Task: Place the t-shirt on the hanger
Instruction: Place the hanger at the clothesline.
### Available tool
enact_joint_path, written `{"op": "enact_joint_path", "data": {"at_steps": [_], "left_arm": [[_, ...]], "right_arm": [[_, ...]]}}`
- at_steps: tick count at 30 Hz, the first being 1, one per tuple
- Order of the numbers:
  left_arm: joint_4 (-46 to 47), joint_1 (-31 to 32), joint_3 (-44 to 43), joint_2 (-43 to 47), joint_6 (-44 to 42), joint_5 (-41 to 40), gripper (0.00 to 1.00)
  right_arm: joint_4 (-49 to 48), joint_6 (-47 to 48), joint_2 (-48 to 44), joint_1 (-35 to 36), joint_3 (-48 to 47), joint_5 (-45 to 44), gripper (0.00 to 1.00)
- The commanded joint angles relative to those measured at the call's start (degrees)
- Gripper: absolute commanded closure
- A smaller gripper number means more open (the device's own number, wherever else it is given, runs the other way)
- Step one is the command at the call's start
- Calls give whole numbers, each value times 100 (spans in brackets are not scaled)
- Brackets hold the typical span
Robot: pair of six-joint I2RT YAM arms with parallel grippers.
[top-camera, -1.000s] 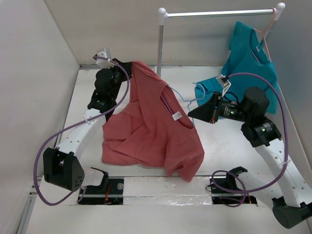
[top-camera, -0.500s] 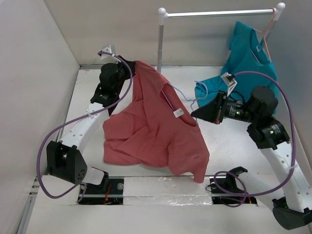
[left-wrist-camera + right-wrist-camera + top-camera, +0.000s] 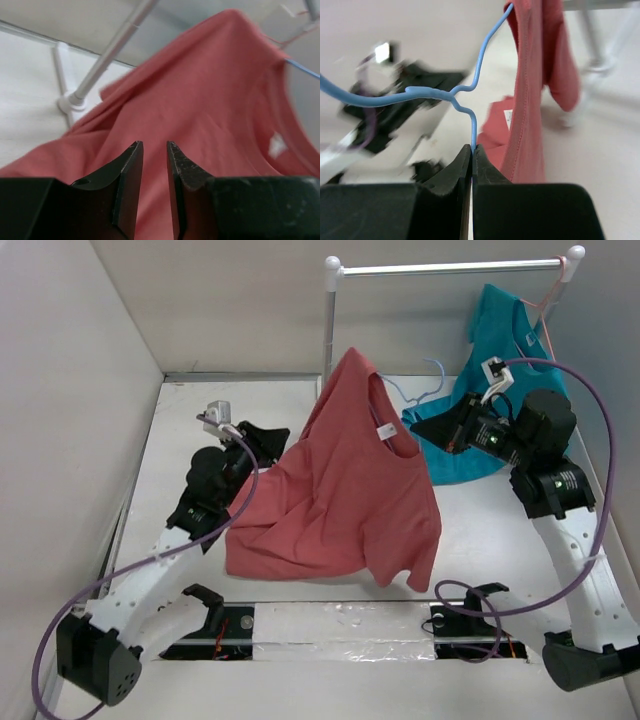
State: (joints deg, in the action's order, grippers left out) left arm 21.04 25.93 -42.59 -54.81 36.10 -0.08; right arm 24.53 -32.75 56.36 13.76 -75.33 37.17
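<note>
Salmon-red t-shirt (image 3: pixel 350 490) hangs mid-frame, lifted on the light-blue hanger (image 3: pixel 473 130), whose wire the right gripper (image 3: pixel 471 150) pinches tight at centre right. Left gripper (image 3: pixel 155 145), centre left, stands slightly parted, holding nothing. White neck label (image 3: pixel 384 430): print unreadable.

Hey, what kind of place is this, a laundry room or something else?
Most likely a robot test bench, not a laundry room: a left arm and right arm bolted to a walled white table, plus a small clothes rail holding a teal t-shirt.
</note>
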Motion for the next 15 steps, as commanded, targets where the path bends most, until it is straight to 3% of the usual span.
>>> {"op": "enact_joint_path", "data": {"at_steps": [1,7,15], "left_arm": [[367,52,198,707,170,490,78],[41,52,400,1639,170,904,82],[-20,52,883,2061,179,1273,83]], "right_arm": [[163,576,32,-355,-754,-936,100],[491,885,744,-672,-1414,-1905,100],[465,779,1992,-1183,-2555,-2100,100]]}}
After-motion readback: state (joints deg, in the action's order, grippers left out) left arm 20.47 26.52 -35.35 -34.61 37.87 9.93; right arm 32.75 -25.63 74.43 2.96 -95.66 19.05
